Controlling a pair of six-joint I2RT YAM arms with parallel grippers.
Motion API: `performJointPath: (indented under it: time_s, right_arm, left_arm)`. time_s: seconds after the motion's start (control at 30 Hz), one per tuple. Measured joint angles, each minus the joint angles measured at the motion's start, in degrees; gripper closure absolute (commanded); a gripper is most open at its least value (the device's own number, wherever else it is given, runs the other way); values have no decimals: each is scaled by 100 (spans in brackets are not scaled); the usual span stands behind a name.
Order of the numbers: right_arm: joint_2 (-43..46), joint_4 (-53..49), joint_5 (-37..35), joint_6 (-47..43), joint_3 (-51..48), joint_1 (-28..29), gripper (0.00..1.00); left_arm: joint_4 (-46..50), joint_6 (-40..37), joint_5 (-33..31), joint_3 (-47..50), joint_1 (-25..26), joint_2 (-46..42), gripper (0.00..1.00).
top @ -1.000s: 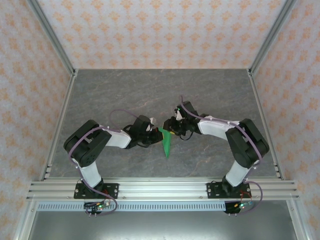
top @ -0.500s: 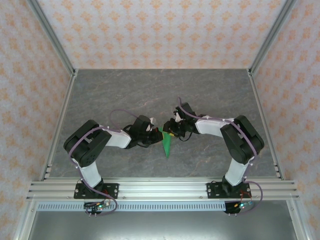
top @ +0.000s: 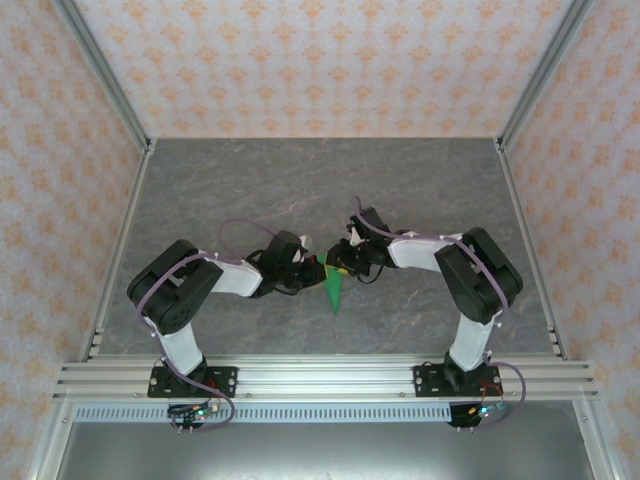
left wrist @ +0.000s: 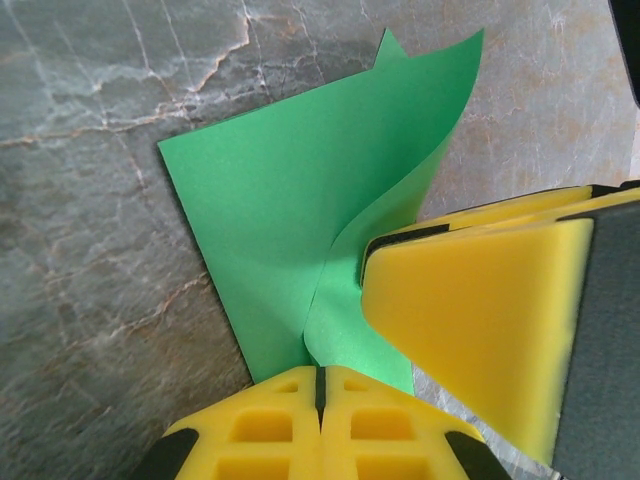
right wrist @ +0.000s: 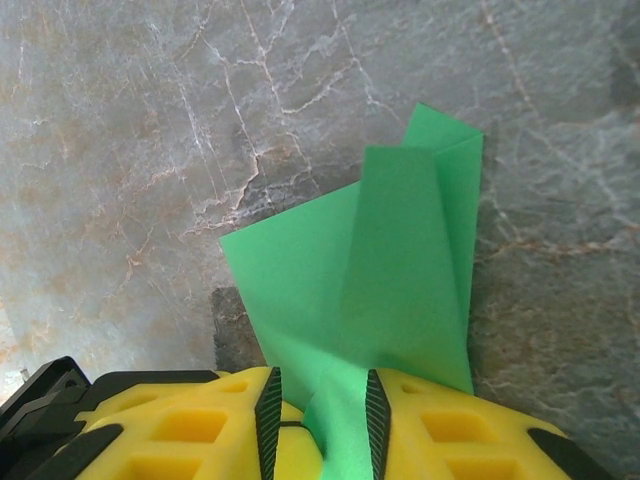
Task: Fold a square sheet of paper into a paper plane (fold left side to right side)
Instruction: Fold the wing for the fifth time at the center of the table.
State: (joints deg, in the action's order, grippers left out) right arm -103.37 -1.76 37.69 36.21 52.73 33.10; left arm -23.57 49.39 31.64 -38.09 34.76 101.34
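The left gripper [left wrist: 318, 372] has its jaws pressed together on the lower edge of the green sheet of paper [left wrist: 280, 200], which fans out toward the top of the left wrist frame. The right gripper [right wrist: 320, 400] has its jaws slightly apart, with a curled flap of the sheet between them and against one pad. In the top view both meet at frame centre, and the folded sheet [top: 333, 292] points toward the bottom. Bare table [top: 300, 180] spreads all around, out to the walls [top: 320, 60].
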Motion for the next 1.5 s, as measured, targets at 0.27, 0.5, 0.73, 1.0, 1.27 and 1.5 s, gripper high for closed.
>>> performJointPath:
  time_s: [0.27,0.5,0.73,1.0,1.27,1.5]
  right_arm:
    - [0,-101,-66,-122,2,0,69]
    - [2,-138,-66,-164,2,26,69]
    - [2,-140,-66,-181,2,28,69]
    - [2,-140,-66,-181,2,26,70]
    - [2,-140,-66,-181,2,26,70]
    - [2,-140,-66,-184,2,28,70]
  left_arm:
    - [24,-13,-109,59,2,-109,91]
    - [614,-168,-367,251,4,-837,74]
    - [929,-188,-306,422,11,-1777,80]
    - [911,-127,101,238,651,-1801,87]
    - [592,7,142,136,774,-1121,88]
    - [514,22,160,136,787,-815,89]
